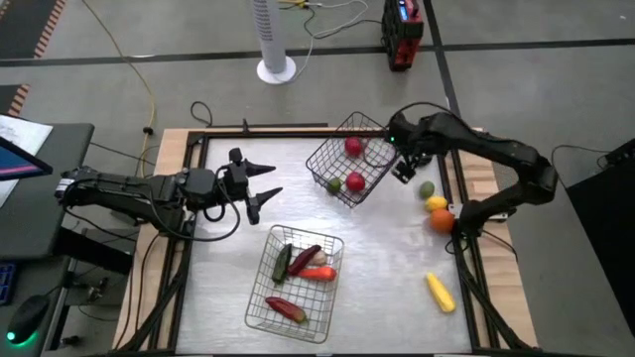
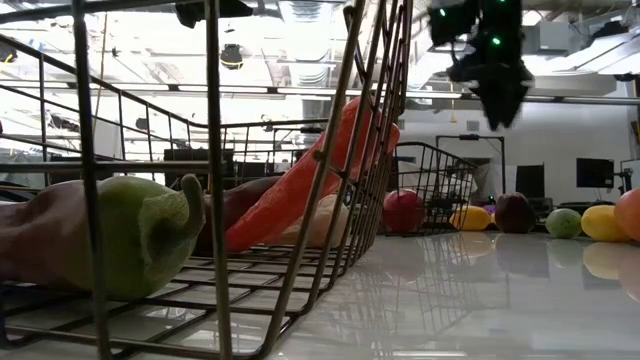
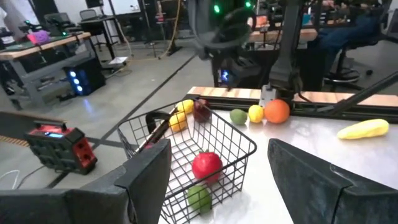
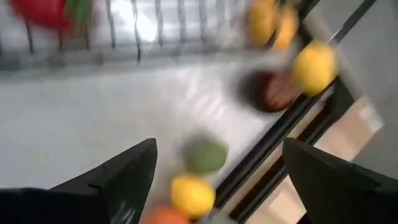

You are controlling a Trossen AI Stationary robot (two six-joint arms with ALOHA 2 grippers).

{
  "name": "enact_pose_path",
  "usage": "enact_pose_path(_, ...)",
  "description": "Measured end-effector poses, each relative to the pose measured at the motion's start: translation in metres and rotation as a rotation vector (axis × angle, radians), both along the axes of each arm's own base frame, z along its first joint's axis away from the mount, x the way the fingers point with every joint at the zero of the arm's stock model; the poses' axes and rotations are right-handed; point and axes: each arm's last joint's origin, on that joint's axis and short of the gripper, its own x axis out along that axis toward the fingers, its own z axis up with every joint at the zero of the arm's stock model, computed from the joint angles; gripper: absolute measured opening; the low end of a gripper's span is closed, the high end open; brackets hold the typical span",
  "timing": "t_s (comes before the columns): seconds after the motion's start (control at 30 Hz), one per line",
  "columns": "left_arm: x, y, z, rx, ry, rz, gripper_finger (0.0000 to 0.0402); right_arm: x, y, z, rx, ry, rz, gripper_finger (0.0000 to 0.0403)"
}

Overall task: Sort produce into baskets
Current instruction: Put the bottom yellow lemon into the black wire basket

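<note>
The far wire basket (image 1: pixel 337 149) holds round red (image 1: pixel 353 147), red (image 1: pixel 355 181) and green (image 1: pixel 334 184) pieces. The near basket (image 1: pixel 260 297) holds long red, orange and dark-green pieces (image 1: pixel 303 263). My right gripper (image 1: pixel 405 171) hangs open and empty at the far basket's right side, above a maroon ball (image 4: pixel 273 90) and a yellow ball (image 4: pixel 314 65) on the table. A green (image 1: pixel 427 188), a yellow (image 1: pixel 437 204) and an orange ball (image 1: pixel 442 220) lie by the right rail. A long yellow piece (image 1: pixel 440 293) lies near right. My left gripper (image 1: pixel 276 179) is open and empty, left of the far basket.
A black frame rail (image 1: pixel 461 198) runs along the table's right side, close to the loose balls. Bare table top (image 1: pixel 397 248) lies between the two baskets and the right rail. A white fan base (image 1: pixel 276 69) and a red-black box (image 1: pixel 402 30) stand on the floor beyond the table.
</note>
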Motion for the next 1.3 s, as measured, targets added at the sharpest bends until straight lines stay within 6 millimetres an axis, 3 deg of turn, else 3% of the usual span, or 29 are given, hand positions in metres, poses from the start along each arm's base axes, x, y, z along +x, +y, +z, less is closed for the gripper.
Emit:
enact_pose_path(0.13,0.0,0.0,0.0,0.008,0.004,0.004,0.0256,-0.007,0.016,-0.032,0.205,0.039,-0.026,0.0372)
enact_pose_path(0.23,0.0,0.0,0.0,0.009,0.004,0.005,0.0256,-0.01,0.033,-0.058,0.316,0.162,-0.001,0.0372)
enact_pose_path(0.47,0.0,0.0,0.0,0.001,-0.005,0.007,0.0256,-0.007,0.062,-0.1,0.352,0.364,0.082,0.0372)
enact_pose_path(0.7,0.0,0.0,0.0,-0.009,-0.006,0.009,0.0256,-0.01,0.05,-0.123,0.329,0.354,0.013,0.0372)
enact_pose_path(1.0,0.0,0.001,0.0,0.01,0.0,0.032,0.0256,-0.028,0.032,-0.136,0.263,0.424,-0.051,0.0358)
enact_pose_path(1.3,0.0,0.001,0.0,0.015,0.001,0.044,0.0256,-0.035,0.033,-0.152,0.314,0.408,-0.018,0.033)
